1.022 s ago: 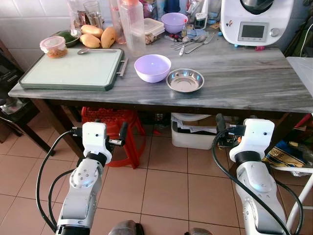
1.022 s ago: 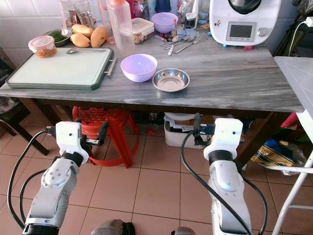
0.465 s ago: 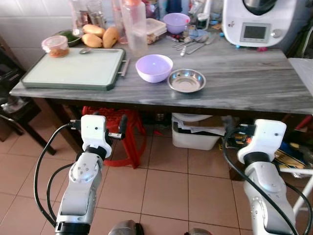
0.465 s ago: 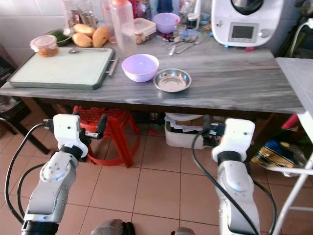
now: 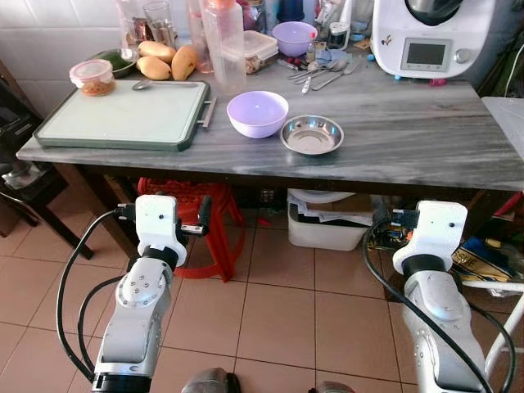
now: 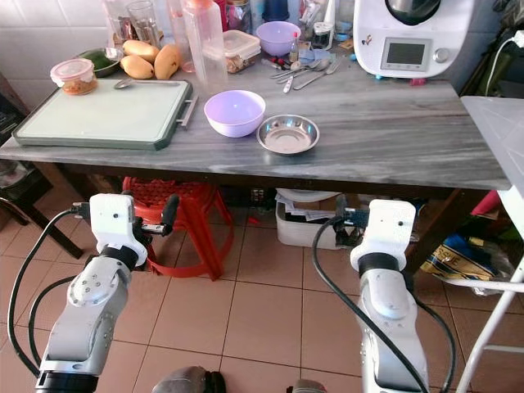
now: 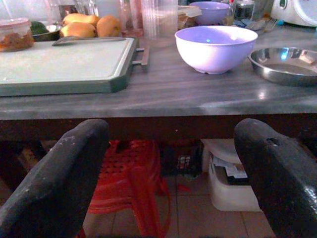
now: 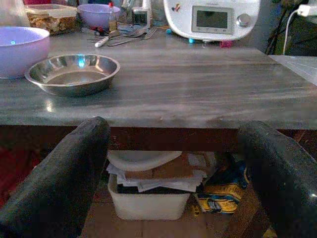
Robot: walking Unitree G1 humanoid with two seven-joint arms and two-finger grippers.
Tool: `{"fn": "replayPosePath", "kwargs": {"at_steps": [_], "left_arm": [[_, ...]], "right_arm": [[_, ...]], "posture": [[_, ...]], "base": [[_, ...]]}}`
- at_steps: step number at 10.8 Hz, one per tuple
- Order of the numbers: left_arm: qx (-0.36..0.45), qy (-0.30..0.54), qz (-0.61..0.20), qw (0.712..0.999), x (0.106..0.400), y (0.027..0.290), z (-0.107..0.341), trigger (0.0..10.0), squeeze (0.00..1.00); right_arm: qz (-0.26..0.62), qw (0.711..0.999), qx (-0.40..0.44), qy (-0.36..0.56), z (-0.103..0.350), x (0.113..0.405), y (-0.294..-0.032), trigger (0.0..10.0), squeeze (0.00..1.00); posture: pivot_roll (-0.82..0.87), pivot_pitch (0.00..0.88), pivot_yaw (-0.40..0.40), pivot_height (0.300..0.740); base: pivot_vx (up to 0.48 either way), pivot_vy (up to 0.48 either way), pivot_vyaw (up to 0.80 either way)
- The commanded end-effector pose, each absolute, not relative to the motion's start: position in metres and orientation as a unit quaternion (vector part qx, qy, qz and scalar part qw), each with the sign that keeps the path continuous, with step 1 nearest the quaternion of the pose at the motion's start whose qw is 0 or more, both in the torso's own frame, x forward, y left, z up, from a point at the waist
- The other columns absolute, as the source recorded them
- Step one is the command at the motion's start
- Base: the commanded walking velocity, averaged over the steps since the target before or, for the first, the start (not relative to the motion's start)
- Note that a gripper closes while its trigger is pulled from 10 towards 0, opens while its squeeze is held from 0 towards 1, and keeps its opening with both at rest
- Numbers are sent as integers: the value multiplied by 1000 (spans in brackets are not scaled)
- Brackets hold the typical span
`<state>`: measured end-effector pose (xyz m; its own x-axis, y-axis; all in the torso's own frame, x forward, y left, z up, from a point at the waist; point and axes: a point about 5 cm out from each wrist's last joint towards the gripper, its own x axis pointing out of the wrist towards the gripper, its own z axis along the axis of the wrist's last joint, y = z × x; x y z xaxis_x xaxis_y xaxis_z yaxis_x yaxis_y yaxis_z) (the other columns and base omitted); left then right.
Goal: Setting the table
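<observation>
Both arms are held low in front of the grey table [image 5: 426, 139], a little above the height of its top, and nothing is held. The left gripper [image 7: 171, 173] has its two black fingers spread wide with nothing between them, and the right gripper [image 8: 183, 173] is spread wide and empty in the same way.

From the left gripper, the lilac bowl [image 5: 257, 113] stands ahead, on the table near the front edge. The green cutting board [image 5: 123, 115] lies ahead toward its outer side. From the right gripper, the steel dish [image 5: 311, 134] is ahead, lower and toward the inner side, just beside the bowl but apart from it. The spoons and forks [image 5: 321, 72] lie much further ahead, near the white kitchen machine [image 5: 430, 34].

Compared with half a second ago, the right arm has come slightly inward and lower, while the left arm stays almost the same. The dishes have not moved. I judge that the robot is still settling in front of the table, so the setting itself has not begun; a next move would need a gripper to reach forward over the table
</observation>
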<state>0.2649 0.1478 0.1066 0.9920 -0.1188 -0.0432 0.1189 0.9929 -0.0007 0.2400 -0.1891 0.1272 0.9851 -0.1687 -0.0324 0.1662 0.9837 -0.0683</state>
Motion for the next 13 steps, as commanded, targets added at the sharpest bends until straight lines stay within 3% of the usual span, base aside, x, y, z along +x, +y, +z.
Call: {"fn": "replayPosePath", "kwargs": {"at_steps": [1,3,9,13], "left_arm": [[6,20,-57,998,265,148,109,10000,0],[3,24,-54,998,265,146,107,10000,0],[6,19,-68,997,268,142,107,10000,0],[6,12,-69,998,270,142,110,10000,0]], "right_arm": [[-71,997,-42,13,129,240,-184,10000,0],[-62,998,-22,9,131,240,-185,10000,0],[-56,998,-21,10,132,250,-189,10000,0],[-60,998,-21,12,131,252,-192,10000,0]], "posture": [[-30,0,60,740],[-35,0,55,740],[-35,0,42,740],[-35,0,41,740]], "base": [[0,0,0],[0,0,0],[0,0,-741],[0,-206,-133]]}}
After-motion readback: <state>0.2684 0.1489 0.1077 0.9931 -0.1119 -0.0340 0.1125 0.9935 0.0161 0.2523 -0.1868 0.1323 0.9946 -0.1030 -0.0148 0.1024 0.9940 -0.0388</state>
